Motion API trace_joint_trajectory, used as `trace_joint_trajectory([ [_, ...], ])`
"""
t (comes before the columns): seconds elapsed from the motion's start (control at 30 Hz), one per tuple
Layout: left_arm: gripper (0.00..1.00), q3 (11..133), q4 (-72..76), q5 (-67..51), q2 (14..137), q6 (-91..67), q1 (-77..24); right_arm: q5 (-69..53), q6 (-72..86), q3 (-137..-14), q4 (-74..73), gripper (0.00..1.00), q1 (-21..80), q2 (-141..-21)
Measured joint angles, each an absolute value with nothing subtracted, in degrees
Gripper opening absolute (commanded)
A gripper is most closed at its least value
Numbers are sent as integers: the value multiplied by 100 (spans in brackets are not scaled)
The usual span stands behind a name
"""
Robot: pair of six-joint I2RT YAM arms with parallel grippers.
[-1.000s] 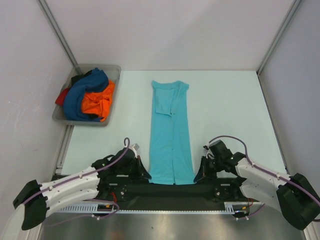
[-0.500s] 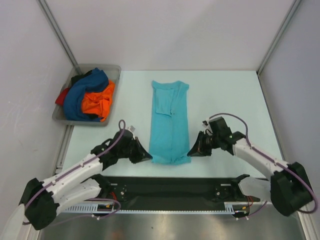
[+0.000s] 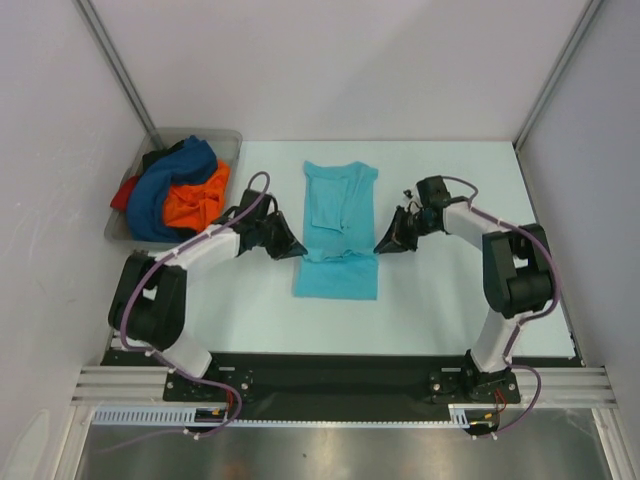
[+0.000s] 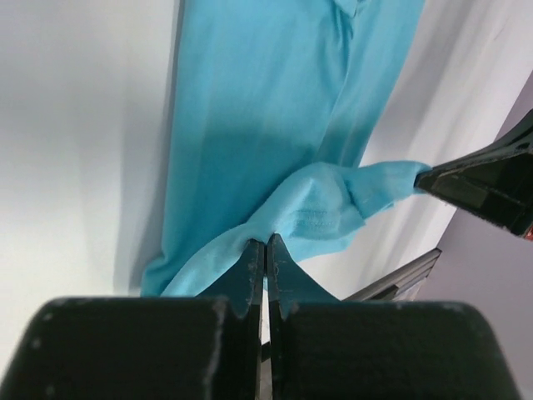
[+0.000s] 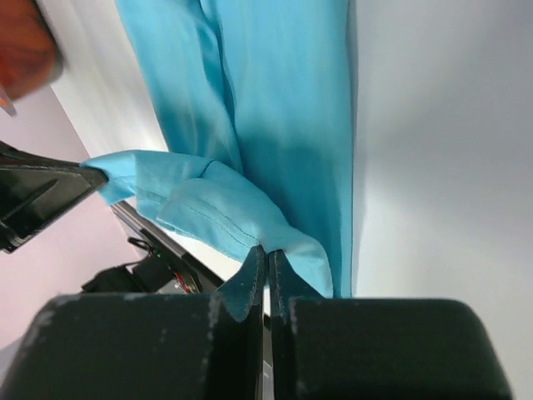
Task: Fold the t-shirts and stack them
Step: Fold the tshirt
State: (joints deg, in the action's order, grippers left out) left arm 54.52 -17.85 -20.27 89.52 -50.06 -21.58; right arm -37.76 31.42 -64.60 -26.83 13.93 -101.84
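Left gripper closed, pinching one hem corner of the turquoise t-shirt. Right gripper closed, pinching the other hem corner. 2 grippers, 1 shirt between them. In the top view the left gripper sits at the shirt's left edge and the right gripper at its right edge, about mid-length. Hem lifted and hanging between them over the shirt body, near end doubled over. Shirt lies mid-table, long axis near-to-far. Far left: 1 grey tray holding a heap: 1 dark blue t-shirt, 1 orange t-shirt, 1 red t-shirt.
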Motion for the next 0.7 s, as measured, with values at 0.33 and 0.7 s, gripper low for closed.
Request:
trace_joint_trajectory([
  [0.33, 0, 6674, -1769, -2405, 10165, -4786, -1717, -3975, 2842, -8267, -3129, 0, 1184, -11607],
  [0.7, 0, 7181, -1855, -2587, 10901, -4740, -1656, -4130, 2845, -8781, -3317, 6, 1076, -12154],
])
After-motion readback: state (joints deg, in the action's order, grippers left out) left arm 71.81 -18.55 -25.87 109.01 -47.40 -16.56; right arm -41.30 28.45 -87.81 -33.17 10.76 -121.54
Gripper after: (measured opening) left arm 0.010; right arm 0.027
